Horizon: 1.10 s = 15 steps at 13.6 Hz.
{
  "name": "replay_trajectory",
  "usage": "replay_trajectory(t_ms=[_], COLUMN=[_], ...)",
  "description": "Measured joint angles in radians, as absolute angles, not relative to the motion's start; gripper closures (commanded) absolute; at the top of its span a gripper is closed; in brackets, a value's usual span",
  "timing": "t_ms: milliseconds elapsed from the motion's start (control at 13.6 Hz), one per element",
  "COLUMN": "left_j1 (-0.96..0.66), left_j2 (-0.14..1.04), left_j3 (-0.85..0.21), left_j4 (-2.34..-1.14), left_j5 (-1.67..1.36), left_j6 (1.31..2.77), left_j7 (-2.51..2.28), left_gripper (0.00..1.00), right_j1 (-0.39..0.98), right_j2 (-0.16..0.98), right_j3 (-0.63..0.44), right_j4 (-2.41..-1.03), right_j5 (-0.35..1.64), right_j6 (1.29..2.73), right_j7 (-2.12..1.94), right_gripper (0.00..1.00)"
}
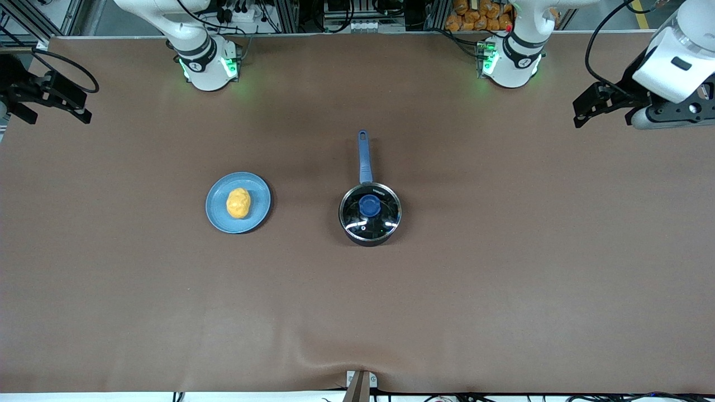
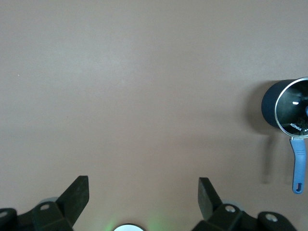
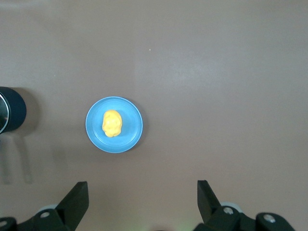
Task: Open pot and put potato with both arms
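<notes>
**A:** Start with the potato point(image 1: 238, 202): it lies on the light-blue plate point(image 1: 215, 209), toward the right arm's end of the table. You should find it firm and light, but lumpy and liable to roll, so pinch it across its narrow middle.

**B:** And the pot point(image 1: 370, 214)?

**A:** It stands near the table's middle, well apart from the plate, lid point(image 1: 385, 218) on, with its blue handle point(image 1: 364, 156) pointing toward the bases. The glass lid is rigid, breakable and slick at its steel rim. Take it by the blue knob point(image 1: 369, 205) and lift straight up.

**B:** Where are your grippers?

**A:** Your right gripper point(image 3: 142, 197) hangs high over the table's edge at its own end, fingers spread wide, holding nothing. Your left gripper point(image 2: 143, 195) hangs high over the other end, fingers likewise apart and empty. Both arms wait.
</notes>
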<state>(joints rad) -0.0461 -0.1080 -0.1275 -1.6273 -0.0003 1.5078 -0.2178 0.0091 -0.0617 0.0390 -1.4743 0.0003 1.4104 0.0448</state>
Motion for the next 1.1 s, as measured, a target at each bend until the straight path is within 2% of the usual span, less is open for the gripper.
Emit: replay_trajectory(t_ms=[1099], left_j1=[-0.039], left_j2=[-0.080], left_j3=[-0.127], left_j4=[-1.619], left_j5=[0.000], left_j6=[1.472], left_j7=[-0.196], left_gripper=[0.00], right_j1=[0.009], right_j2=[-0.061], right_j3=[0.037], right_j4=[-1.474], right_j5=[0.000], right_j6=[1.394], right_j7=[0.045], right_gripper=[0.00])
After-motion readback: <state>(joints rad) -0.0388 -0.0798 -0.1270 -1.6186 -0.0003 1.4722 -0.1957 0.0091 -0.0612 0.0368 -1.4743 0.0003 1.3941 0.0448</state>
